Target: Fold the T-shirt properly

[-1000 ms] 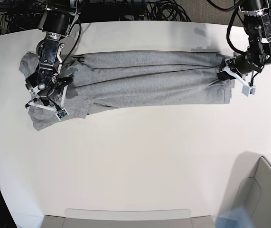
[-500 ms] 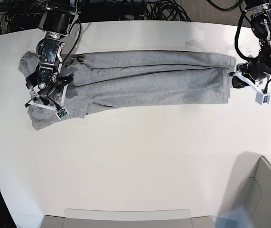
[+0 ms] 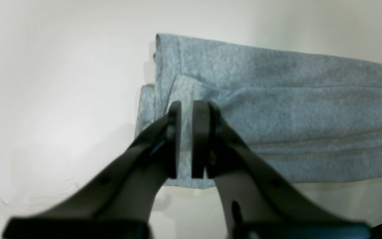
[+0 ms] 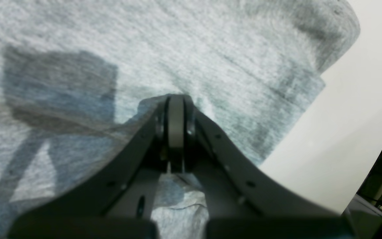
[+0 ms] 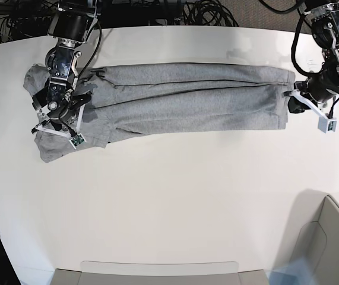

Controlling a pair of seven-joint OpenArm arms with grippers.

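Grey and folded long, the T-shirt (image 5: 199, 113) stretched along the bench's (image 5: 157, 202) far edge; the right tool (image 4: 179, 99), pressed together, met its cloth, while the left tool (image 3: 187, 106) hovered, closed too!

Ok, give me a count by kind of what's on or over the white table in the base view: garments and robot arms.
Garments: 1, the grey T-shirt
Robot arms: 2, the left arm and the right arm
Total: 3
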